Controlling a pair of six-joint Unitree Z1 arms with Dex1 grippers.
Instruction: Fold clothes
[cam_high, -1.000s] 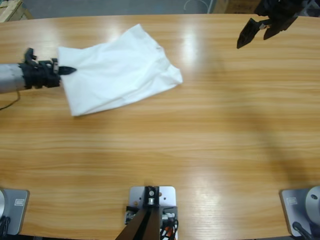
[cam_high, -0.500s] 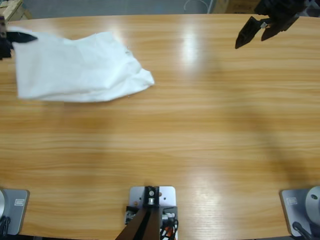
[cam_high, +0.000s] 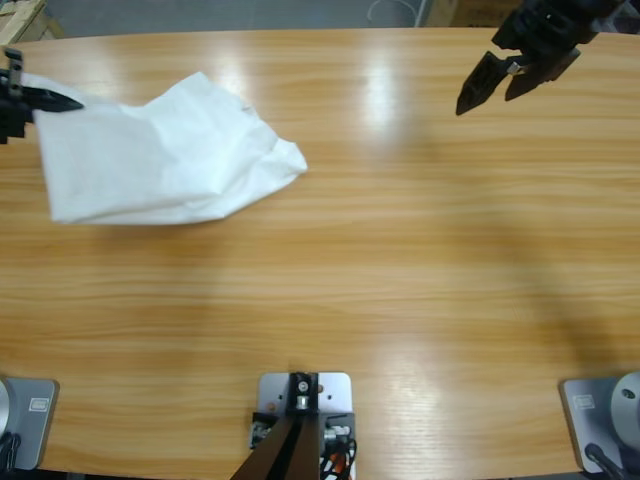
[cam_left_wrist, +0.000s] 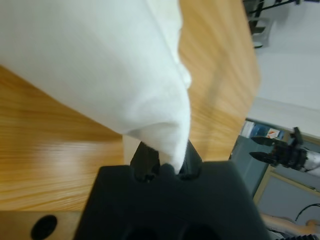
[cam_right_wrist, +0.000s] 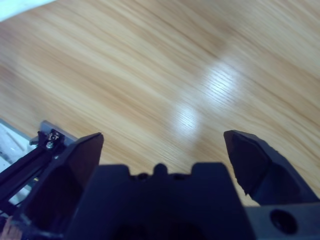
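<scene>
1. White cotton, the T-shirt (cam_high: 165, 155) lies bunched at the far left of the wooden table (cam_high: 400, 300). Its left end sits close to the table's left edge, and a rumpled corner points toward the middle.
2. At the left edge, the left gripper (cam_high: 45, 98) pinches the shirt's upper left corner. In the left wrist view a fold of white cloth (cam_left_wrist: 165, 135) is pressed between the black jaws and drapes away over the wood.
3. The shirt's lower edge runs nearly straight along the tabletop. Its upper edge rises to a peak near the far side of the table.
4. At the upper right corner, the right gripper (cam_high: 490, 85) is above the table with its jaws spread wide and nothing between them. It is well apart from the shirt.
5. The right wrist view looks down on bare wood with a bright glare patch (cam_right_wrist: 200, 95) between the two open jaws.
6. From the shirt's right corner to the right edge, and along the whole near half, the tabletop shows only wood apart from the metal plates at the near edge.
</scene>
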